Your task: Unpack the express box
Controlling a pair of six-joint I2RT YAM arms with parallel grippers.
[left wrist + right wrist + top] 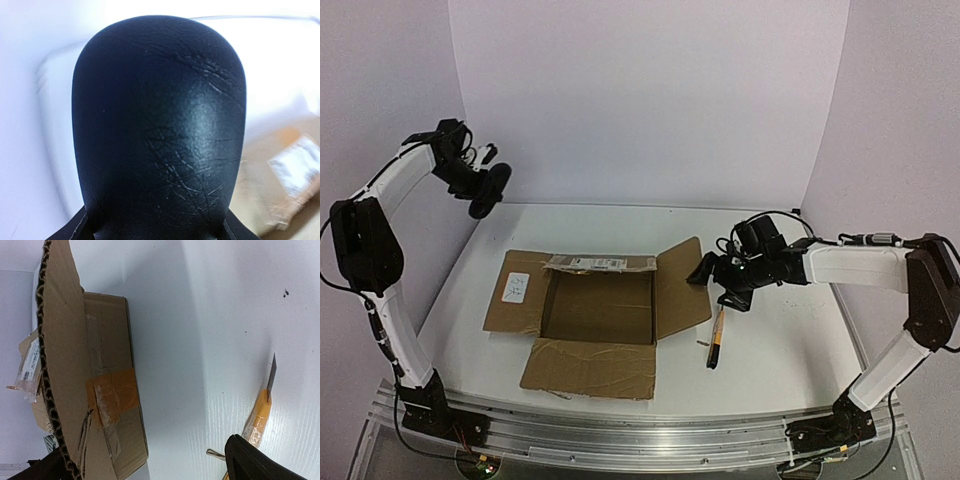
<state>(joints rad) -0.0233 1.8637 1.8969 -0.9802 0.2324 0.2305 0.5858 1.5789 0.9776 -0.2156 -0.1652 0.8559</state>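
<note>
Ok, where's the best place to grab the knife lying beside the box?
On the yellow handle, mid-length, from above, jaws across its narrow width. The knife lies flat on the table with its blade out, so keep off that end.

I see express box [600, 310] plain brown, wavy corrugated edge; orange-tan tape [112, 392]; white label [517, 287] w/ dark print. Knife [717, 340] right of box: yellow + black. Oval obj [490, 190] left-rear of box: black, grainy.
</note>
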